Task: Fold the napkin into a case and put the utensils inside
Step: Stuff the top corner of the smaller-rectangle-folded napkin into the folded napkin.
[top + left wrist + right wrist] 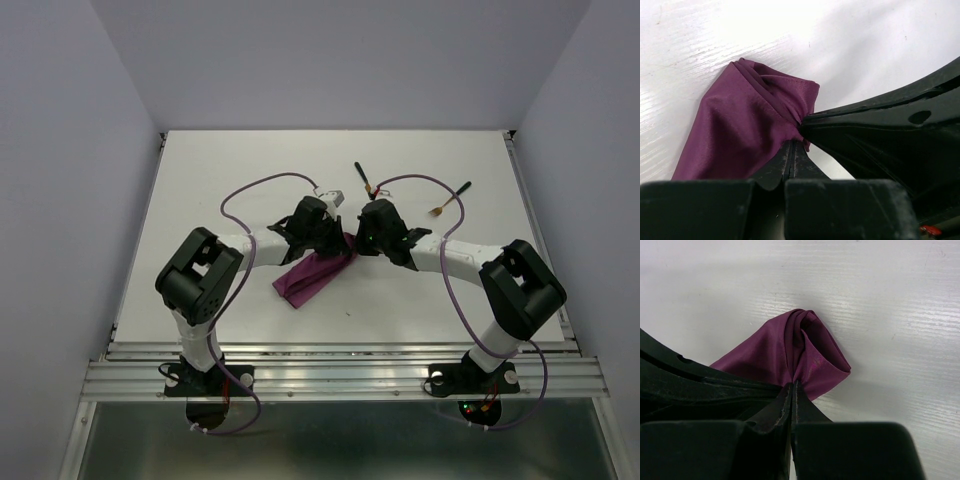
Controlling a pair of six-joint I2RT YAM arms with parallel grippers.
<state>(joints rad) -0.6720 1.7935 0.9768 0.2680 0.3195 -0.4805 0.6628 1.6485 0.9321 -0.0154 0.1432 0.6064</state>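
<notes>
left fingers [776, 172] clamped on napkin [735, 125] | right fingers [775, 412] pinching same bunched end | risk: slipping free or crumpling if pulled unevenly

The plain napkin [310, 278] is magenta-purple, the table [240, 170] white, the 2 utensils [362, 177] black-handled with gold-orange ends.

High view from the near edge downward; two wrist views close on one napkin [310, 278], opposite sides.
</notes>
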